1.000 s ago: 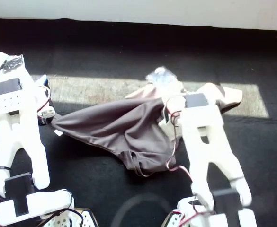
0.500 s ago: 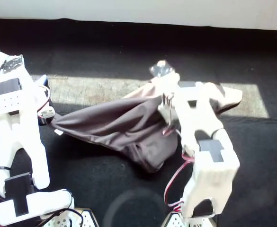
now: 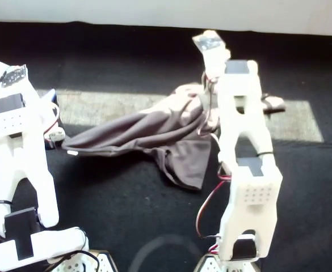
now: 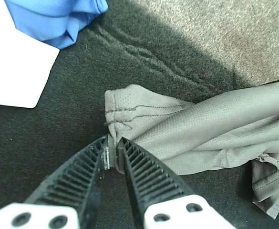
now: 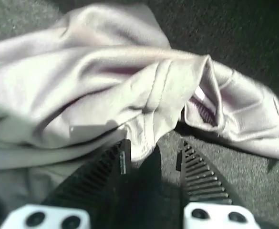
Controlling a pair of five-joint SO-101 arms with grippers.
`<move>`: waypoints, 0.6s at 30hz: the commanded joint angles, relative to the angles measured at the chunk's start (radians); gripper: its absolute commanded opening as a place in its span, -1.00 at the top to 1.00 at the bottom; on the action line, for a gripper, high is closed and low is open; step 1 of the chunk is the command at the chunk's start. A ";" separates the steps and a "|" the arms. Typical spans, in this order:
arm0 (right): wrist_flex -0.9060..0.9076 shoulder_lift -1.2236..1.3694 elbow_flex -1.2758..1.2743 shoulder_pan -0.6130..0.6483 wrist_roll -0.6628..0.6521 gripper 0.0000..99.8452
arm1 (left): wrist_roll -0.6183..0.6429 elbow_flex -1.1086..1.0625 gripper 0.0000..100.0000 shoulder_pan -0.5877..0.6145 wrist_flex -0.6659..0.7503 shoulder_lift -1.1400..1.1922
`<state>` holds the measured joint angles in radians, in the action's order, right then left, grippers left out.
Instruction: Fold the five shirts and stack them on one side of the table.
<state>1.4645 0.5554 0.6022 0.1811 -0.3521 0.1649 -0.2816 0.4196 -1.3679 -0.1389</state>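
On table point(image 3: 126, 51), one grey shirt point(image 3: 137, 139), one blue shirt point(image 4: 58, 16), left pincer point(image 4: 114, 145), right pincer point(image 5: 153, 145)

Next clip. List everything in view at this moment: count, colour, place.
grey shirt: one, grey-brown, crumpled mid-table between the arms.
blue shirt: one, blue, on the table near the grey shirt's pinched corner.
white panel: one, white, beside the blue shirt; cannot tell what it is.
table: one, black cover, sunlit band across it.
left gripper: one, black jaws, shut on a corner of the grey shirt.
right gripper: one, black jaws, open, over the grey shirt's sunlit folds.
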 commanded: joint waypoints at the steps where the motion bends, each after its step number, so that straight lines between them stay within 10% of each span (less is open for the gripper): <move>1: 0.202 -0.105 0.093 -0.008 0.006 0.68 | -0.009 0.010 0.98 0.010 0.009 -0.036; 18: 0.251 -0.361 -0.533 0.173 0.012 0.68 | -0.009 0.012 0.98 0.004 0.014 -0.036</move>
<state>1.7499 0.3529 0.2447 0.3099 -0.3521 0.1649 -0.2816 0.4196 -1.3648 -0.1389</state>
